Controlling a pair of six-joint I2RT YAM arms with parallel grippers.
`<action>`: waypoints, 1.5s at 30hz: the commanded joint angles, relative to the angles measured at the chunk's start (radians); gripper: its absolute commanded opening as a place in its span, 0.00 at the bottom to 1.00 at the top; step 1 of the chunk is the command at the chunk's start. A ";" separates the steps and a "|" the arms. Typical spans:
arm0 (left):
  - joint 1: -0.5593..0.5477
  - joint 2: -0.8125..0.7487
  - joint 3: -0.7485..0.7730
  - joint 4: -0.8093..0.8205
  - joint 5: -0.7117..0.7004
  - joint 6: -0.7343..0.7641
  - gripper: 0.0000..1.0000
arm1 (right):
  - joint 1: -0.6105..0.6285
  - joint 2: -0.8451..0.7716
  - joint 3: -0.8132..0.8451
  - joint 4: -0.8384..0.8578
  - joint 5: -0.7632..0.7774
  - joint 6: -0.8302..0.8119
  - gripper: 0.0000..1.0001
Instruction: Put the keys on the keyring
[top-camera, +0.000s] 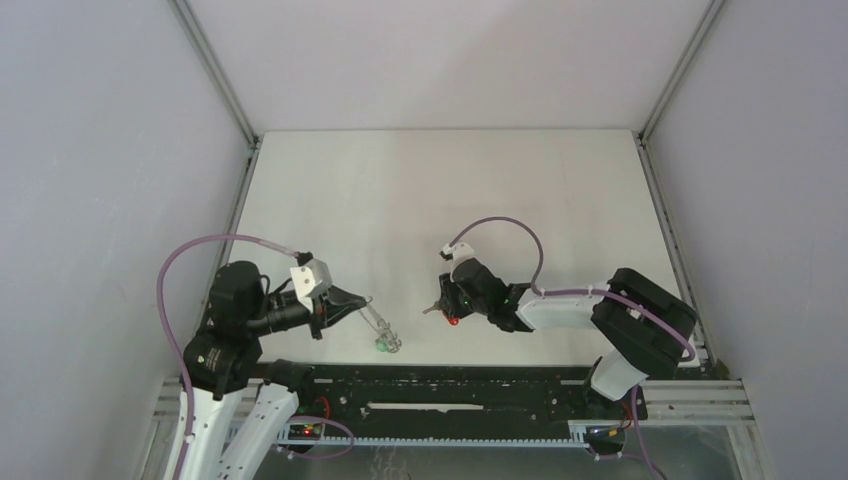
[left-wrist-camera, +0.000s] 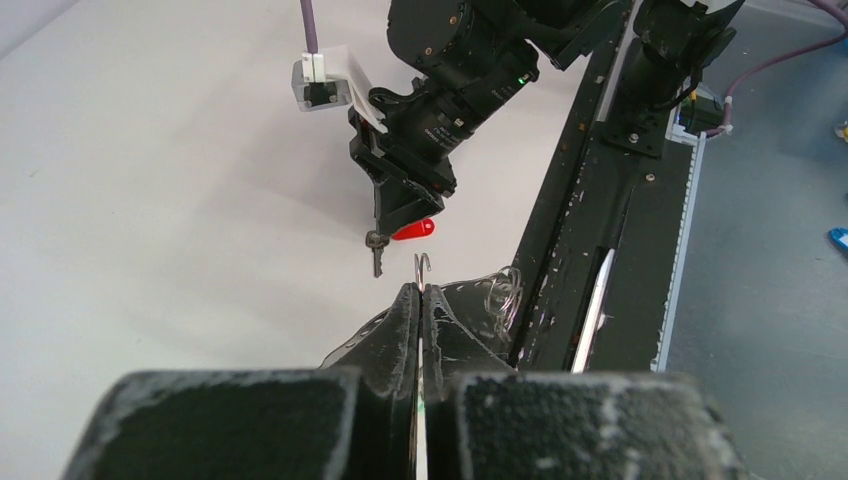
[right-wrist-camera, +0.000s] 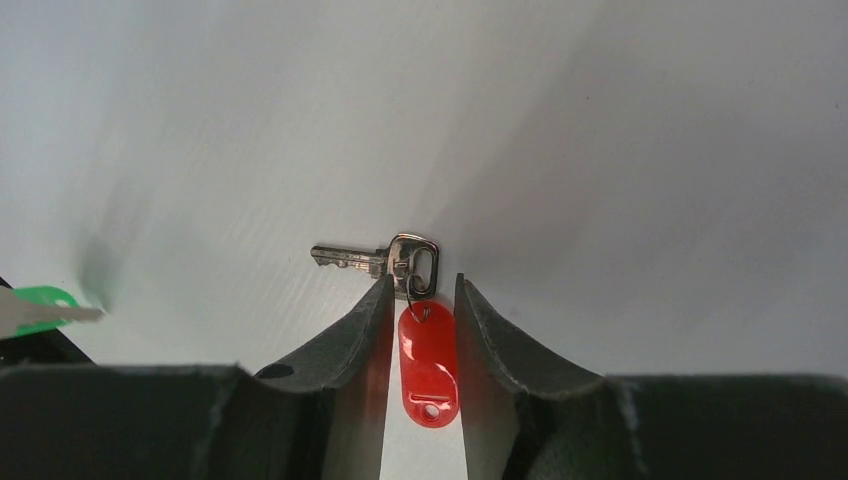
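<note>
My left gripper (top-camera: 368, 299) is shut on the keyring (left-wrist-camera: 422, 266), a thin wire whose hooked end sticks out past the tips (left-wrist-camera: 421, 290). In the top view the keyring hangs down to the green key (top-camera: 384, 344) near the table's front edge. The red key (right-wrist-camera: 352, 258) lies on the table, its red tag (right-wrist-camera: 428, 365) between the fingers of my right gripper (right-wrist-camera: 421, 285). The jaws straddle the tag with slim gaps on both sides. The top view shows the right gripper (top-camera: 443, 311) low over the red tag (top-camera: 453, 322), a hand's width right of the left gripper.
The black base rail (top-camera: 480, 395) runs along the near edge, just in front of the green key. A small coil of wire (left-wrist-camera: 505, 290) shows beside my left fingers. Grey walls enclose the white table (top-camera: 450, 190) on three sides.
</note>
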 joint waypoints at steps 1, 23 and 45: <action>0.007 -0.001 -0.011 0.051 0.003 -0.023 0.00 | 0.010 0.008 -0.008 0.014 0.007 -0.011 0.36; 0.007 -0.007 -0.017 0.074 0.005 -0.043 0.00 | 0.015 0.010 -0.008 -0.005 0.022 -0.031 0.04; -0.021 0.056 -0.005 0.055 -0.015 0.008 0.00 | 0.147 -0.576 0.052 -0.194 -0.410 -0.306 0.00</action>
